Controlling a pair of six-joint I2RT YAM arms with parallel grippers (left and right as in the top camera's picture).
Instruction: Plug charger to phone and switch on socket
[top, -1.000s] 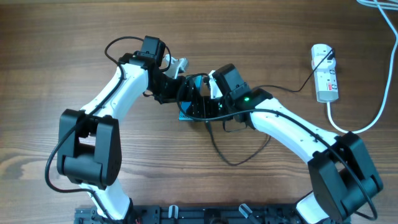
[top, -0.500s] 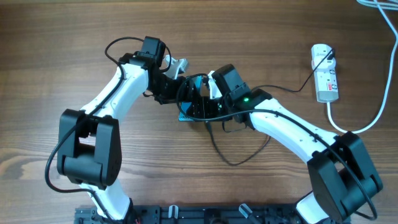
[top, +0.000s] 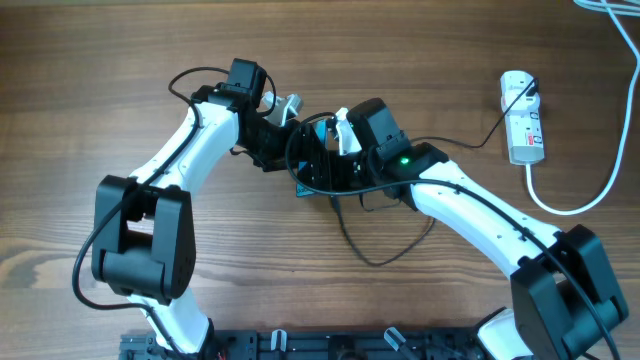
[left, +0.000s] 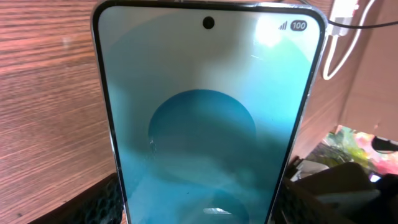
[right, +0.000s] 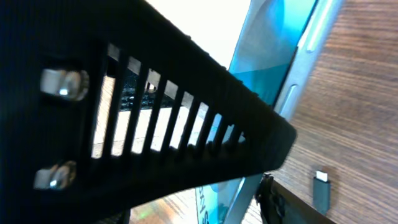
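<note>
overhead: phone (top: 302, 186) mid-table under 2 converging arms; socket (top: 524, 125) well apart, right; charger (top: 372, 256) loops between | left wrist: left gripper (left: 208, 202) clamped on lit phone | right wrist: right gripper (right: 205, 124) beside phone's edge, jaws cannot tell; plug tip (right: 321, 188) near phone, apart

The phone (left: 208, 124), mid-table, shows a lit cyan-blue screen with a punch-hole camera at its top edge. The charger (top: 376, 262), a thin black cable, loops on the wood. Its small plug tip (right: 321, 186) is near the phone's edge. Its other end reaches the socket (top: 524, 125), a white power strip at far right.
</note>
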